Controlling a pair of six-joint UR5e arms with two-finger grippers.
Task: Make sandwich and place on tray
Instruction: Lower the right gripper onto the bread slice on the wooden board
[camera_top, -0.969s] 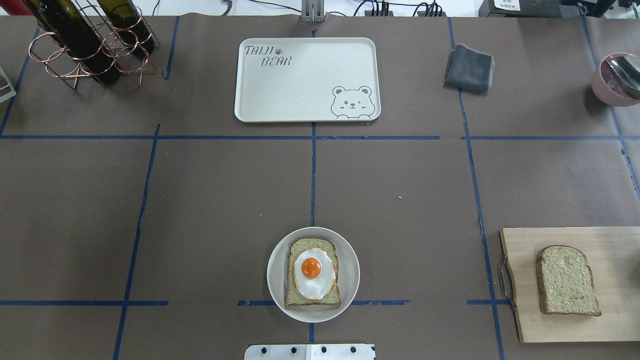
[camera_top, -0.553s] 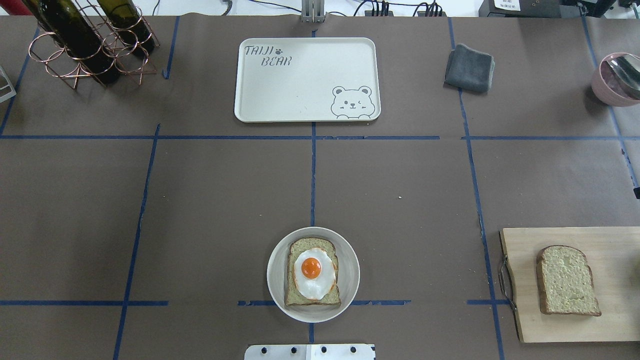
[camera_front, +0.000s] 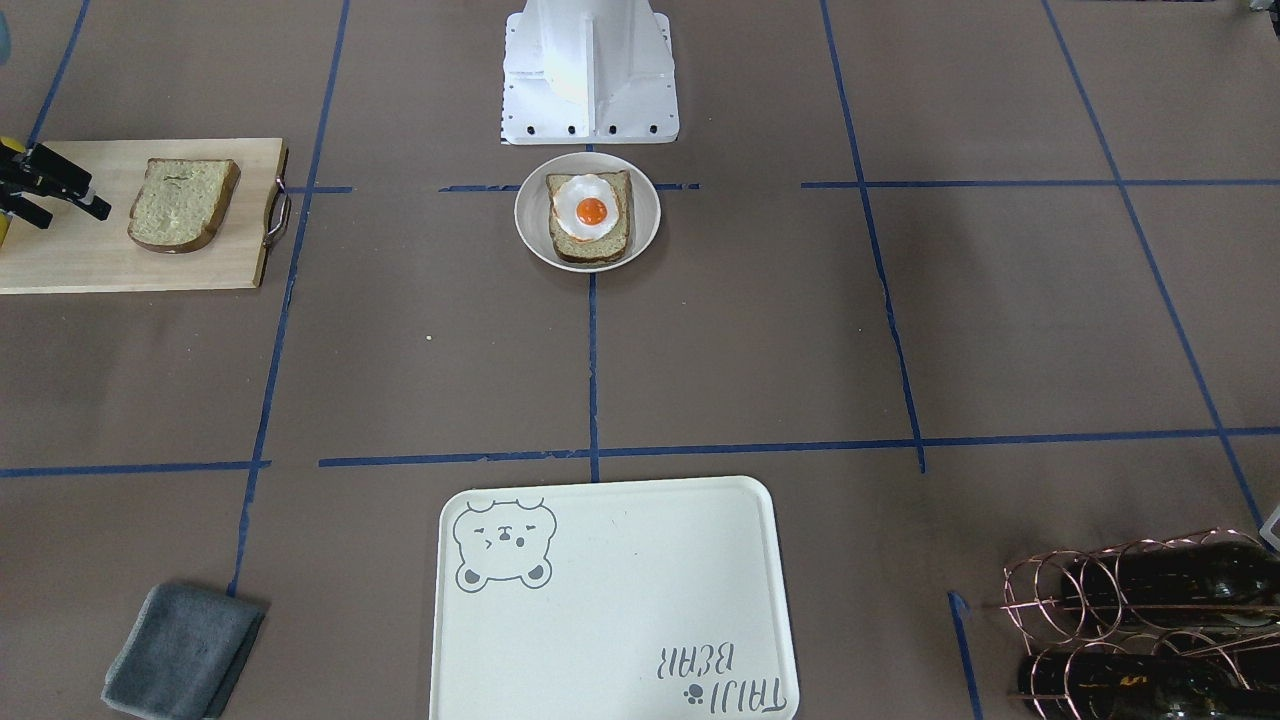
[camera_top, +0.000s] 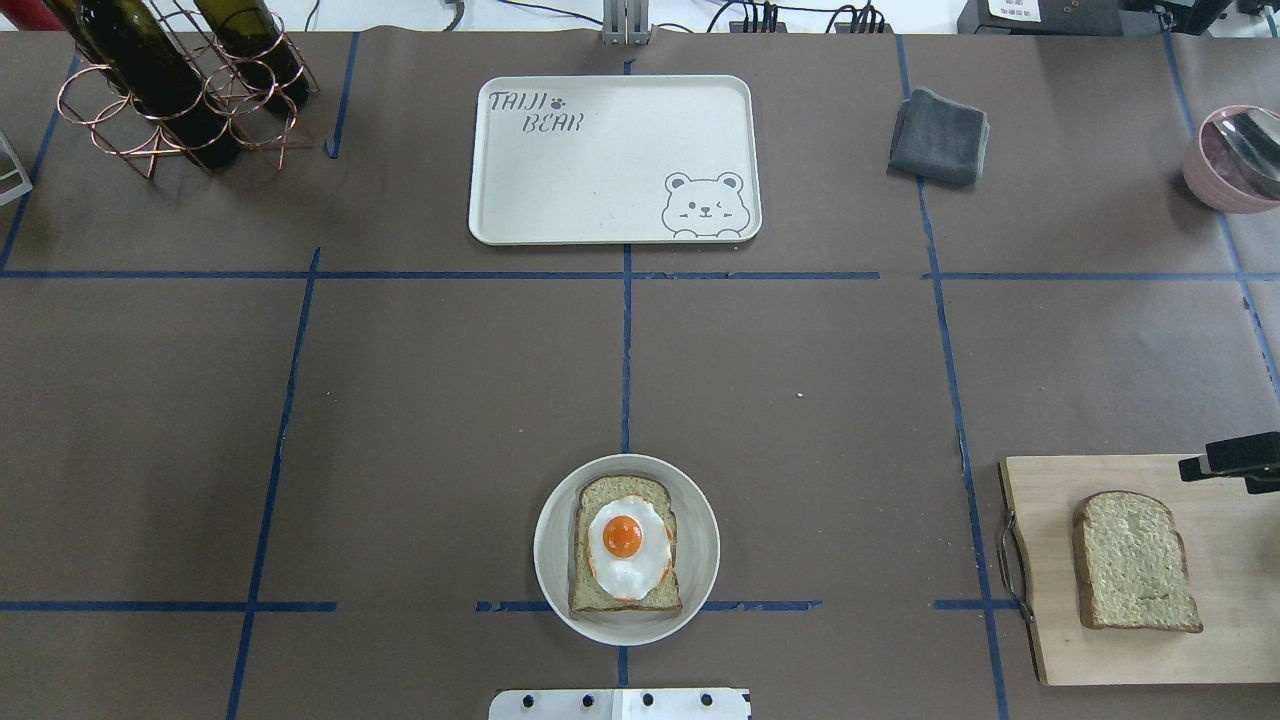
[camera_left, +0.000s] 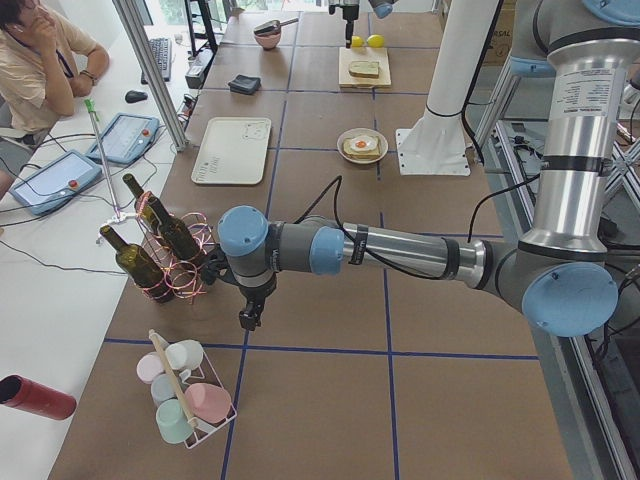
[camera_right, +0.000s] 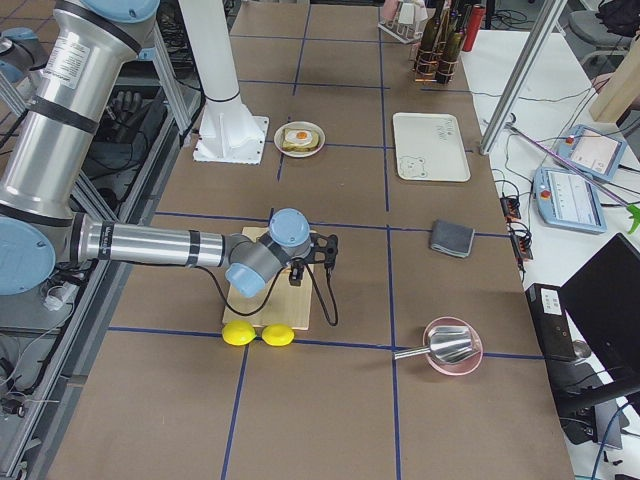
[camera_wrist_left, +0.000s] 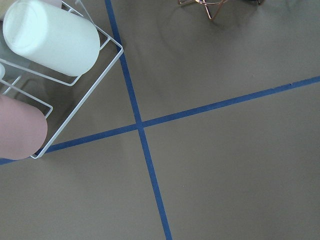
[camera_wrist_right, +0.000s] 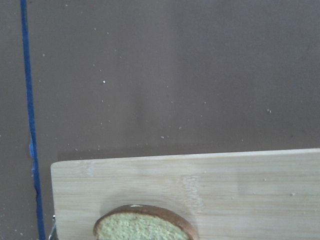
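Observation:
A small white plate (camera_top: 550, 560) near the robot base holds one bread slice (camera_top: 600, 495) with a fried egg (camera_top: 623, 540) on top. The second bread slice (camera_top: 1135, 560) lies on the wooden cutting board (camera_top: 1050, 640) at the right. The cream bear tray (camera_top: 610, 180) sits empty at the far middle. My right gripper (camera_top: 1215, 475) hovers over the board's far edge, just beyond the second slice, and looks open and empty (camera_front: 95, 200). My left gripper (camera_left: 247, 318) shows only in the exterior left view, by the wine rack. It is open.
A copper rack with wine bottles (camera_top: 180, 90) stands far left. A folded grey cloth (camera_top: 938, 135) and a pink bowl with a spoon (camera_top: 1235, 160) are far right. Two lemons (camera_right: 258, 333) lie beside the board. A wire rack of cups (camera_left: 185, 395) is near my left gripper.
My right gripper has come into the overhead view from the right edge and moved nearer, to the far edge of the cutting board. The plate, bread and tray have not moved.

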